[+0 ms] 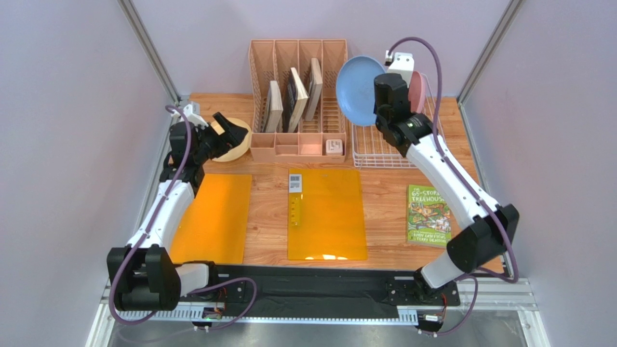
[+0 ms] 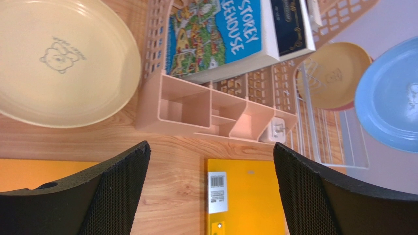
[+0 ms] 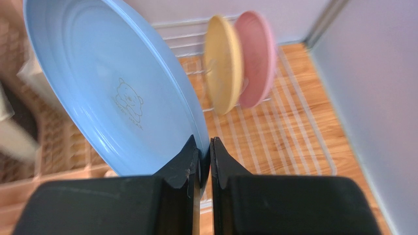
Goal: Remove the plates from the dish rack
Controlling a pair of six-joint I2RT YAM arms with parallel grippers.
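I'm counting four plates: yellow plate, blue plate, tan plate, pink plate. Also seeing three books in one organizer, one loose book, two orange sheets, one dish rack.

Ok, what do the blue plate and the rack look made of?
The blue plate: likely matte plastic or melamine, going by its uniform colour, soft sheen, moulded rings and printed bear outline. The dish rack: probably white-coated metal wire, thin straight rods in a grid.

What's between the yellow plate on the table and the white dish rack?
The pink-beige organizer holding books sits between yellow plate and dish rack; the top external view shows it.
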